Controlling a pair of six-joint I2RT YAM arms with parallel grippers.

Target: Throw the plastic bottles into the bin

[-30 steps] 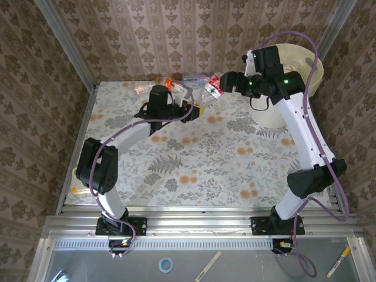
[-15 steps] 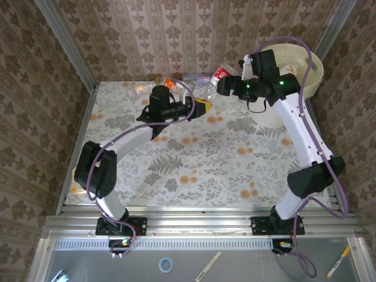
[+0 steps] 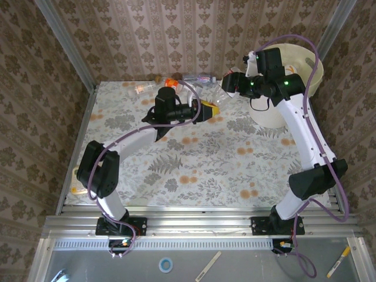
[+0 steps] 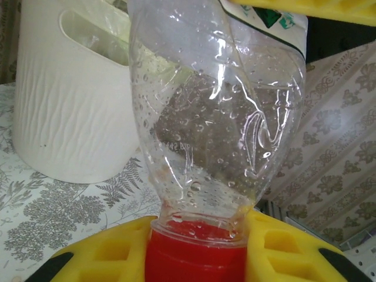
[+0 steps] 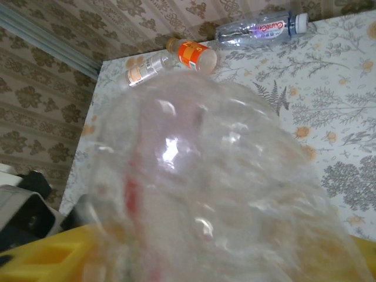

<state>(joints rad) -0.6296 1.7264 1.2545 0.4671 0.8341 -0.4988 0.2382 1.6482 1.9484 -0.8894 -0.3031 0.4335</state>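
From above: see the left gripper (image 3: pixel 207 110) reaching over the far middle of the table (image 3: pixel 205 170), clamped on a crushed clear bottle (image 3: pixel 216 97). Find the right gripper (image 3: pixel 225 87) just beyond, pointing back at it, with that bottle between the two. Cannot tell from here whether the right one is pinching anything. Spot the bin (image 3: pixel 270 117) at the far right, partly behind the right arm, near both grippers but apart from the bottle. Count three more along the far edge: an orange bottle (image 3: pixel 171 83), a white-capped bottle (image 3: pixel 197 77) and a pale bottle (image 3: pixel 144 89).

Through the left wrist: find the red cap (image 4: pixel 197 258) squeezed between yellow fingers (image 4: pixel 111 255), with the wet, dented body rising in front of the bin's white wall (handle slot (image 4: pixel 94 35) at upper left).

Through the right wrist: meet clear crumpled plastic, blurred and very close, above a yellow finger (image 5: pixel 41 252); cannot tell if it is gripped. See the three loose ones lying on the table beyond.
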